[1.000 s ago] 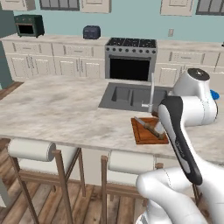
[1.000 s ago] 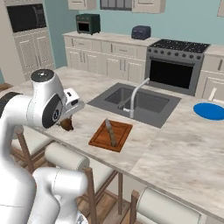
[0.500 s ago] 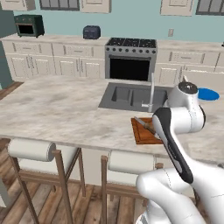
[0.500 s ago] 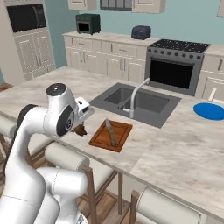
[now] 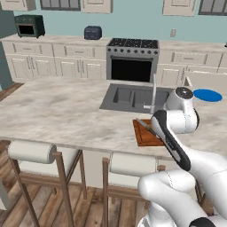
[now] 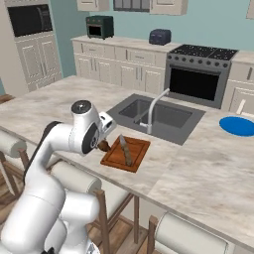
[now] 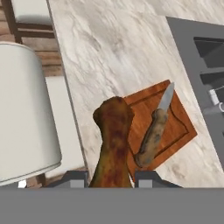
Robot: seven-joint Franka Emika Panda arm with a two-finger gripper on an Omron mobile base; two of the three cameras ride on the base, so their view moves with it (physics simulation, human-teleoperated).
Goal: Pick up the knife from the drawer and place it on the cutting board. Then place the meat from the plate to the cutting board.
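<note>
Above counter at board's 9 o'clock edge: gripper [image 7: 111,177] clamped tight on meat [image 7: 113,142]; knife [image 7: 155,130] flat on cutting board [image 7: 177,124], plate [image 6: 238,126] at 2 o'clock.

The meat [image 7: 113,144] sits clamped between the jaws — above the counter, just left of the cutting board [image 7: 157,127], where the knife [image 7: 154,131] lies diagonally.
</note>
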